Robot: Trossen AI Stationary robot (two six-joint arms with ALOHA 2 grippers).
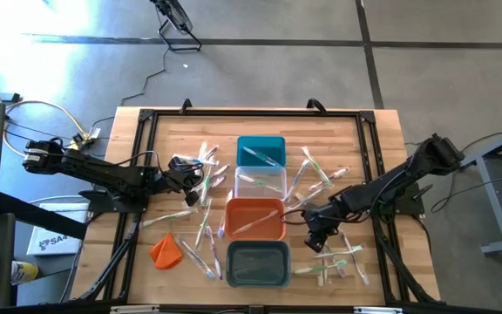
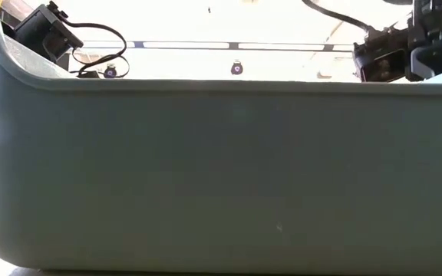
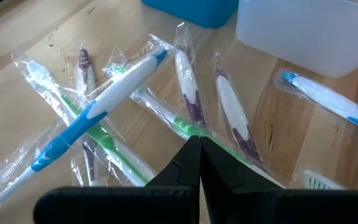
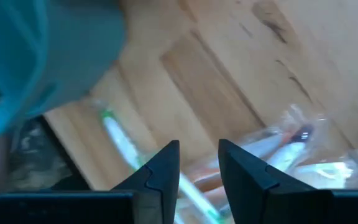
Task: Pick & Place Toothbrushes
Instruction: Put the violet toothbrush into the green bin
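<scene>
Toothbrushes (image 1: pixel 200 187) lying scattered in clear wrappers across the wooden table (image 1: pixel 373 139), in loose clusters on both sides of a middle row of four bins. One cluster left of the bins, another to their upper right (image 1: pixel 316 170), a third at the lower right (image 1: pixel 338 262). One toothbrush (image 1: pixel 255 222) resting slantwise inside the orange bin (image 1: pixel 255 218), another (image 1: pixel 260 157) inside the teal bin (image 1: pixel 261 151). Between those two bins, the clear bin (image 1: pixel 261 183); nearest the table's front edge, the grey bin (image 1: pixel 258 263), its wall filling nearly the whole low view.

Left gripper (image 3: pixel 199 155) poised low over the left cluster, jaws pressed shut with nothing between them. Just beyond its tips, a white and blue toothbrush (image 3: pixel 98 109) lying crosswise over a green and white one (image 3: pixel 107 146), with two purple-marked ones (image 3: pixel 191 93) beside them.

Right gripper (image 4: pixel 199 163) hanging over the table just right of the orange bin, jaws parted with a narrow gap and holding nothing. Below it in the right wrist view, a green-tipped toothbrush (image 4: pixel 126 146) and a blurred wrapped bunch (image 4: pixel 291 149).

Small orange cloth lump (image 1: pixel 166 250) lying near the front left of the table, apart from the bins.
</scene>
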